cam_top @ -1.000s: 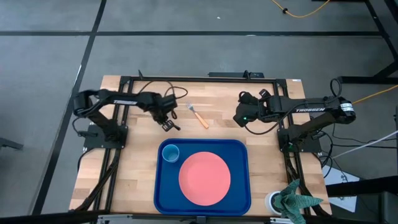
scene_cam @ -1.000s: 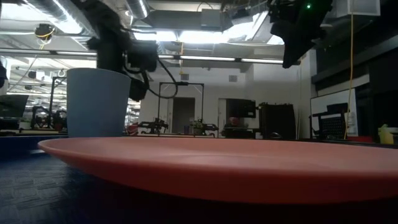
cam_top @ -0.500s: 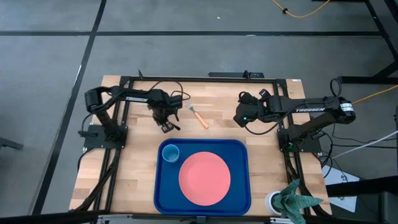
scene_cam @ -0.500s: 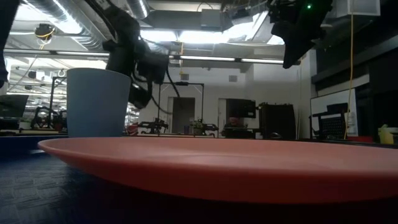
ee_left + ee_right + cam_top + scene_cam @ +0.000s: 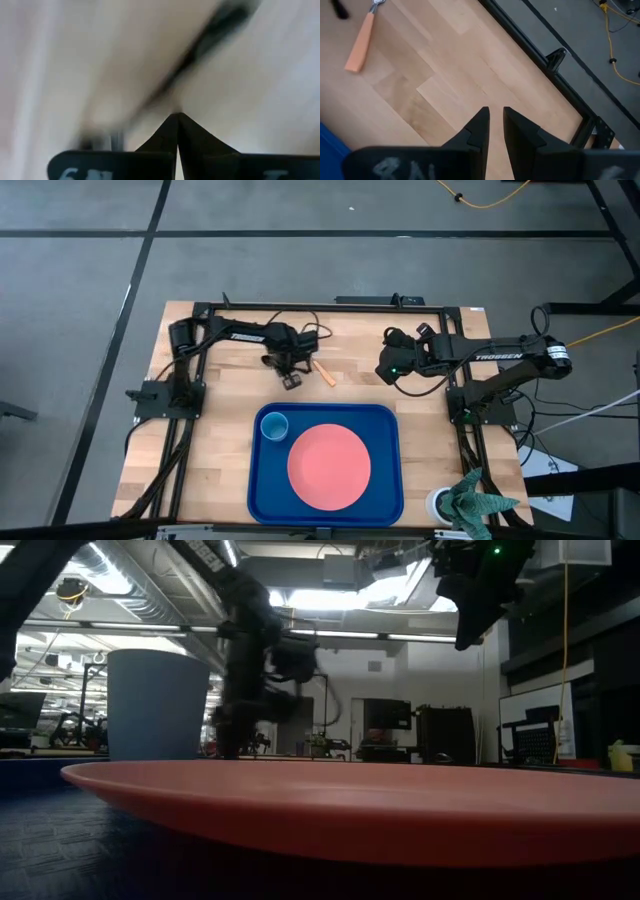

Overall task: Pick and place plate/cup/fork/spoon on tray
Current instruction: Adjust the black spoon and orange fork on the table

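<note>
The salmon-pink plate and the light-blue cup stand in the dark-blue tray at the table's near side. The fork lies on the wood behind the tray, its tan handle showing. My left gripper points down, shut, right beside the fork's tine end and low over the wood. A dark blurred streak runs away from its fingertips; whether that is the spoon I cannot tell. My right gripper hangs high to the fork's right, slightly open, with nothing between its fingers. My left gripper comes from above, pointing down, fingertips pressed together. Blur hides whether they touch the wood, the dark streak or the fork.
A white container with a green plant sits at the near right corner. Black frame rails run along the far edge and both sides. Bare wood lies between the fork and my right gripper.
My left gripper has swept toward the table's right edge, from well left of the fork to right beside its tine end, sinking a little and rolling about its own axis.
</note>
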You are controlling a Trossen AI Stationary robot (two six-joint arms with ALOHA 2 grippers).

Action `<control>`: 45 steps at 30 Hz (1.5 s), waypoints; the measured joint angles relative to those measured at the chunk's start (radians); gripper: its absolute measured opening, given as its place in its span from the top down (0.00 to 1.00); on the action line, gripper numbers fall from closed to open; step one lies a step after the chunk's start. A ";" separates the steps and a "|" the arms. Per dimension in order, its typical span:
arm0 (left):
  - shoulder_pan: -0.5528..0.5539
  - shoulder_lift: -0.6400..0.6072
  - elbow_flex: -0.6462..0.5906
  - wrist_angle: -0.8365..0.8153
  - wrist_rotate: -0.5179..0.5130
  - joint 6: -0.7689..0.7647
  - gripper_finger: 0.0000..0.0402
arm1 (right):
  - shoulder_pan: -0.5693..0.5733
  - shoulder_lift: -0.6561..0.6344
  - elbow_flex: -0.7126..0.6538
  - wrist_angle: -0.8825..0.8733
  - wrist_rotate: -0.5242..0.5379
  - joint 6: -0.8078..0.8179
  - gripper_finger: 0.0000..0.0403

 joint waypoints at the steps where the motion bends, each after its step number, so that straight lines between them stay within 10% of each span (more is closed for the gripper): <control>1: -0.006 0.016 0.035 0.029 -0.004 0.002 1.00 | 0.000 0.000 0.000 0.000 -0.001 0.000 0.85; 14: -0.029 0.001 0.242 -0.477 -0.188 0.053 1.00 | 0.002 0.000 0.000 -0.002 -0.024 0.000 0.85; 25: 0.106 -0.001 0.032 -0.309 -0.182 0.053 1.00 | 0.002 0.000 0.000 -0.014 -0.024 -0.002 0.85; 45: 0.091 -0.001 0.026 0.092 -0.145 0.153 1.00 | 0.002 0.000 0.000 -0.012 -0.024 -0.001 0.85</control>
